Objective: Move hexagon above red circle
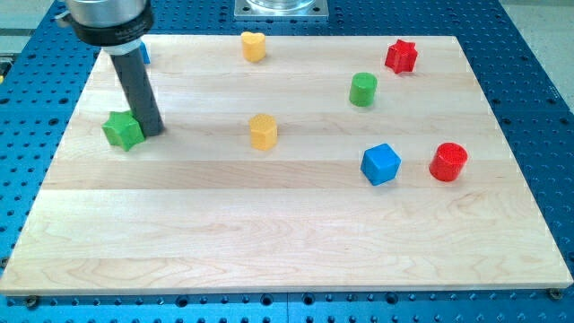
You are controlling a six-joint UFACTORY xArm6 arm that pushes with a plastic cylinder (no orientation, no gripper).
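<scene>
The yellow hexagon block (263, 131) stands near the middle of the wooden board (287, 242). The red circle block (447, 162) stands at the view's right, well to the right of the hexagon and slightly lower. My tip (151, 131) rests on the board at the view's left, touching the right side of a green star block (123, 130). The tip is about a quarter of the board's width left of the yellow hexagon.
A blue cube (381, 164) sits just left of the red circle. A green cylinder (362, 90) and a red star (401, 56) are at the upper right. A yellow heart (254, 45) is at the top. A blue block (144, 52) is mostly hidden behind the rod.
</scene>
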